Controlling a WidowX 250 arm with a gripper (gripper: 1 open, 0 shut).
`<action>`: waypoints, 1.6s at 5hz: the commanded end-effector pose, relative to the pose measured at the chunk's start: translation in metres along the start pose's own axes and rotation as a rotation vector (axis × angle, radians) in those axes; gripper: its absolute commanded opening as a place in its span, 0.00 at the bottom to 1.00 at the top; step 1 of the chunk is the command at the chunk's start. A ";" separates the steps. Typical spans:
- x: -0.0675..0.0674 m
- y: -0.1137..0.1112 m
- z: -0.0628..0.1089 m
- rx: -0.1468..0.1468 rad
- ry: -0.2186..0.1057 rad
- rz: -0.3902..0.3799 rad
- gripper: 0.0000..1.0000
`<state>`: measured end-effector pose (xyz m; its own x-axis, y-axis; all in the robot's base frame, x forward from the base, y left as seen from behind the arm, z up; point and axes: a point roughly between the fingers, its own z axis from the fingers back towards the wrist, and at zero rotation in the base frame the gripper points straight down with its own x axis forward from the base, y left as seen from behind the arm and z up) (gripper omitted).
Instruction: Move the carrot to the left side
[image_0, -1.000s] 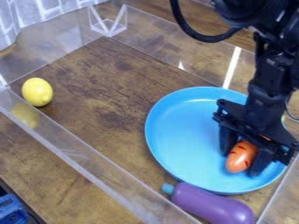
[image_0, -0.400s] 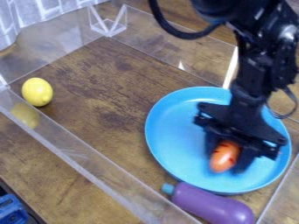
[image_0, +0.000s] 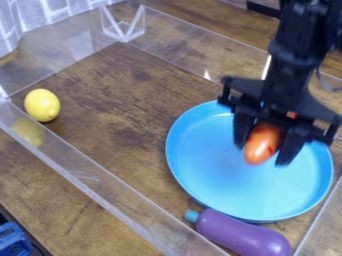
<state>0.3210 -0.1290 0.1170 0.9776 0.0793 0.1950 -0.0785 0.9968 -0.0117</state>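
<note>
The toy carrot (image_0: 262, 142) was gripped in the closed claw (image_0: 273, 137) above the blue plate (image_0: 234, 187); the lift was seemingly underway; carriage leftward was needed next.

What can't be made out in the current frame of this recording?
- Carrot: camera view, its upper part is hidden by the end effector.
- Arm: camera view, its upper part is cut off by the top edge.
- Blue object: camera view, cut off by the left edge, so what it is stays unclear.
</note>
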 end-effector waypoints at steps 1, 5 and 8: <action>0.007 0.007 0.045 -0.033 -0.113 0.012 0.00; -0.048 0.109 0.043 -0.045 -0.114 -0.053 0.00; -0.049 0.142 0.025 -0.026 -0.083 -0.103 0.00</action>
<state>0.2542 0.0096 0.1219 0.9697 -0.0155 0.2438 0.0201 0.9997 -0.0163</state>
